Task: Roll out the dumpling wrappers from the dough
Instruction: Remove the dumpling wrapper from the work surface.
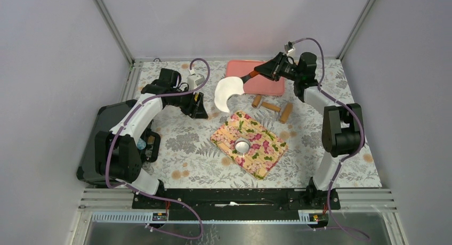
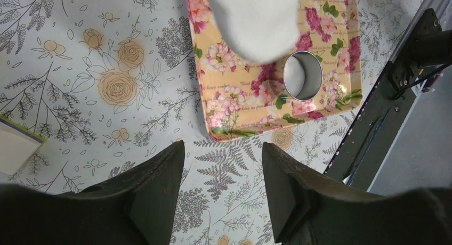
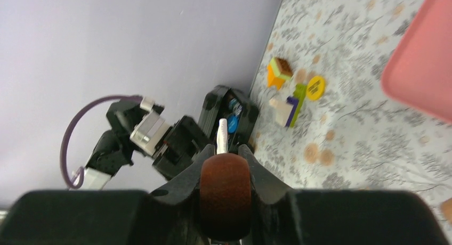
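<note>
right gripper [image 1: 262, 71] is clamped on the brown handle [image 3: 225, 194] of a tool, and the dough [image 1: 228, 94] hangs off its tip. it's a thin white sheet with a round notch, up in the air by my reading, just left of the pink tray [image 1: 266, 86] and beyond the floral board [image 1: 261, 149]. left gripper [image 2: 223, 148] sits just left of the sheet, jaws about half apart, holding nothing.

my worry: that sheet looks limp and i can't tell how it's caught on the tool. one quick swing and it could slip off, fold on itself, or tear at the thin horn by the notch.

second worry: the metal ring [image 2: 302, 75] stands on the board well in front of the sheet, so a drop over there could drape over it. and the sheet could stick to the left fingers [image 2: 160, 181] if i crowd them.
</note>
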You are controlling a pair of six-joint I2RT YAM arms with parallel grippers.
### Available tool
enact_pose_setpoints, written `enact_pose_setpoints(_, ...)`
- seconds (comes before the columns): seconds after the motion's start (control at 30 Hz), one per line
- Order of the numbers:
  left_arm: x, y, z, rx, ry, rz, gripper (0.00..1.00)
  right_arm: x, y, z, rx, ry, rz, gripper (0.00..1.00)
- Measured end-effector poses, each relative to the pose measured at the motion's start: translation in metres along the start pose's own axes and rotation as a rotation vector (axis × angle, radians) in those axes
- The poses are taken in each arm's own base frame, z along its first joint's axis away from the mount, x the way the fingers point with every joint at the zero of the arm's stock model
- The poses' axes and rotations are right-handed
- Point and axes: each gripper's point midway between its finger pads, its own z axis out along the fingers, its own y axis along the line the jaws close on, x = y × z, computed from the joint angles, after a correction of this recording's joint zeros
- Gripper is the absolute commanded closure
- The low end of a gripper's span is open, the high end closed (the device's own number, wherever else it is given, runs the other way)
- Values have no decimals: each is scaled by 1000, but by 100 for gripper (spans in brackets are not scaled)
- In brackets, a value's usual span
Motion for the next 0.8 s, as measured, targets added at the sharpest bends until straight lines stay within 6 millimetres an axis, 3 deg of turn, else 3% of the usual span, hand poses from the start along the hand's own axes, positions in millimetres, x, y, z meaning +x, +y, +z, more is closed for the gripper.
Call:
enact_pose_setpoints(0.23, 0, -1, 0, 7, -3, 3, 42, -47, -43, -1, 69, -90, 8, 100)
enact_pose_setpoints(0.4, 0, -1, 1, 14, -6, 3, 42, -60, -63, -8, 104, -126, 25, 100)
enact_pose_setpoints(0.57, 3, -2, 2, 24, -4, -3, 42, -57, -72, -9, 119, -121, -33, 100)
enact_pose_setpoints(0.8, 0, -3, 2, 32, -14, 4, 42, -24, -110, -18, 186, -74, -45, 100)
